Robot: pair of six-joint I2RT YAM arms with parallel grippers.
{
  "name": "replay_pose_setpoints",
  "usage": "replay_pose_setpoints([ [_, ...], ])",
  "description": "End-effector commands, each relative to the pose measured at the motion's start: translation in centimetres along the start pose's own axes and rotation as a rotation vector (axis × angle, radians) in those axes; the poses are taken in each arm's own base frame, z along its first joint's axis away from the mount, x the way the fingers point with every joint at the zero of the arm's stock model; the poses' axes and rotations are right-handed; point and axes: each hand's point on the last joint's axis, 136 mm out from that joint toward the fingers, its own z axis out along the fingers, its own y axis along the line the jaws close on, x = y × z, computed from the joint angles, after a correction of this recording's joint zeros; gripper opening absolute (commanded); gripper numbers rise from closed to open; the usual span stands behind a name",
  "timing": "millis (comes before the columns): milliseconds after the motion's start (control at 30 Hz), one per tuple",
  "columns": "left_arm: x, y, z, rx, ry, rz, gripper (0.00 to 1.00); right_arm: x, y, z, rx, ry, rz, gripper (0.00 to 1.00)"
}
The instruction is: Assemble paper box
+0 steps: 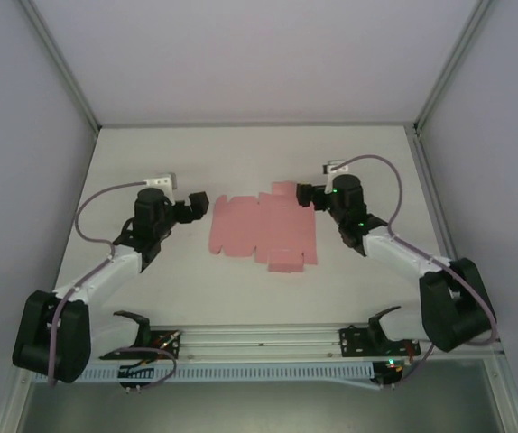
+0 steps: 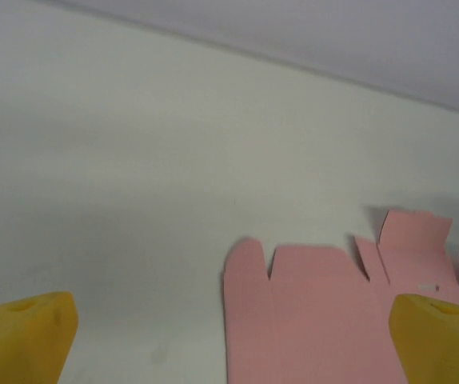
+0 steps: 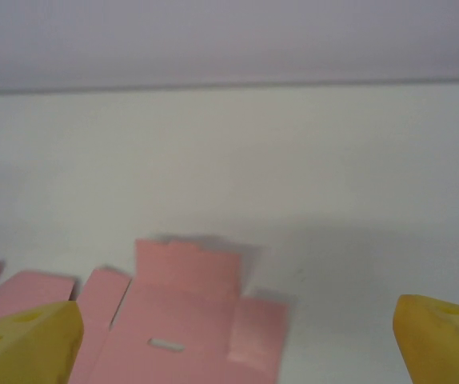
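The two grippers face each other across the table point(image 1: 241, 149), and both stand wide. The left gripper point(image 1: 197, 206) hovers just beside the left edge of the paper box point(image 1: 261, 230), apart from it. In the left wrist view its two yellow fingertips point(image 2: 29, 332) sit at opposite bottom corners of the frame, with the left gripper point(image 2: 231, 340) spread above the sheet. The right gripper point(image 1: 306, 195) is at the sheet's far right corner, and it does not touch the card. In the right wrist view its two yellow fingertips point(image 3: 31, 340) are just as far apart, and the right gripper point(image 3: 236, 340) holds nothing. There is one paper box, a single pink die-cut sheet lying open near the middle of the table between the two arms, with its flaps sticking out along the far and near edges. In the left wrist view the paper box point(image 2: 309, 320) shows a rounded tab at its far left corner and one squared flap lifted at the far end, casting a shadow. In the right wrist view the paper box point(image 3: 183, 316) shows one small slot point(image 3: 165, 345) cut in a panel. Two black hooked brackets point(image 1: 134, 319) sit on the rail by the arm bases.
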Motion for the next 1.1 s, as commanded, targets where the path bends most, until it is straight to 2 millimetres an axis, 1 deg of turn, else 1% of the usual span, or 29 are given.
replay_pose_setpoints([
  [0,3.5,-0.3,0.9,-0.001,0.169,-0.052,0.99,2.6,2.2,1.4,0.011,0.098,0.031,1.0],
  [67,5.4,-0.3,1.5,-0.012,0.249,-0.037,1.0,4.2,3.4,2.3,-0.004,0.137,0.04,1.0],
  [133,6.7,0.0,1.9,-0.026,0.294,-0.036,1.0,5.6,4.4,3.1,-0.034,0.176,0.052,1.0],
  [167,7.2,0.2,2.1,-0.033,0.313,-0.037,1.0,6.4,4.6,3.5,-0.037,0.198,0.067,1.0],
  [367,9.1,0.6,3.1,-0.042,0.378,-0.046,1.0,10.9,4.3,5.5,-0.006,0.322,0.123,1.0],
  [500,10.2,0.9,3.8,-0.047,0.42,-0.057,1.0,12.6,3.1,5.8,0.06,0.365,0.141,1.0],
  [567,10.7,0.7,4.1,-0.027,0.44,-0.066,1.0,13.5,2.3,5.8,0.105,0.394,0.144,0.99],
  [600,10.9,0.6,4.3,-0.018,0.448,-0.07,1.0,14.0,2.2,5.8,0.109,0.414,0.143,0.98],
  [700,11.5,0.0,4.6,0.02,0.473,-0.086,1.0,15.5,2.2,5.7,0.113,0.463,0.155,0.96],
  [800,11.8,-1.4,5.0,0.097,0.488,-0.103,1.0,16.8,1.5,5.4,0.142,0.482,0.185,0.95],
  [900,11.8,-2.5,5.2,0.163,0.502,-0.121,1.0,17.7,1.1,5.1,0.16,0.5,0.225,0.94],
  [1067,11.2,-6.1,4.7,0.365,0.501,-0.128,0.99,19.2,0.5,4.4,0.186,0.52,0.269,0.94],
])
